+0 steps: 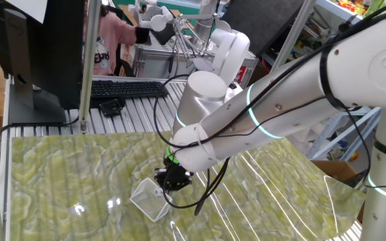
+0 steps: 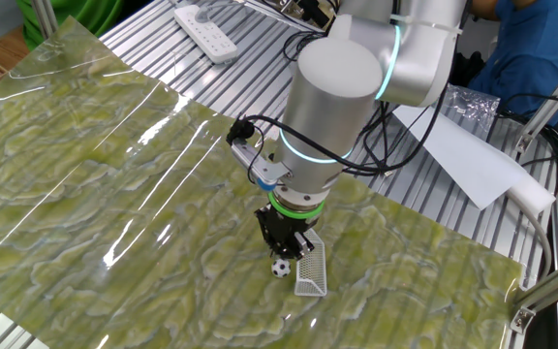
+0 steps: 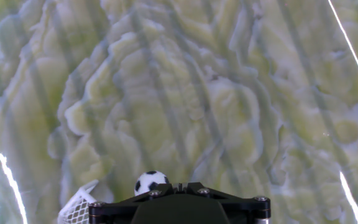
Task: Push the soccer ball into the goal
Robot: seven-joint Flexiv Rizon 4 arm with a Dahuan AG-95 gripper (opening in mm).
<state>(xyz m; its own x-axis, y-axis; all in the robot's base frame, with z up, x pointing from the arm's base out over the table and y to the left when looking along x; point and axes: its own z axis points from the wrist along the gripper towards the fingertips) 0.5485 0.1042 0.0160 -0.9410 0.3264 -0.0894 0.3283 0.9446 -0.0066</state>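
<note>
One fixed view: 1 arm, 1 gripper (image 1: pixel 173 179) pointing down, just beside 1 goal (image 1: pixel 150 198) on green mat (image 1: pixel 59 174); ball hidden. 1 keyboard (image 1: pixel 127 88), 1 monitor (image 1: pixel 42 47) behind. No legible writing.

Other fixed view: 1 ball (image 2: pixel 280 269) just beside goal front, at gripper tip. 1 power strip (image 2: pixel 205 33), 1 paper sheet (image 2: pixel 458 160).

Hand view: fingers pressed together, holding nothing; ball just ahead of them, goal corner at its left.

My arm (image 2: pixel 342 92) is thick, silver-white tubing with glowing teal rings at the joints and a green band at the wrist. Black cables (image 1: pixel 340 87) loop along it. My claw (image 2: pixel 286 244) is small and black, its front edge studded with screws (image 3: pixel 197 191).
</note>
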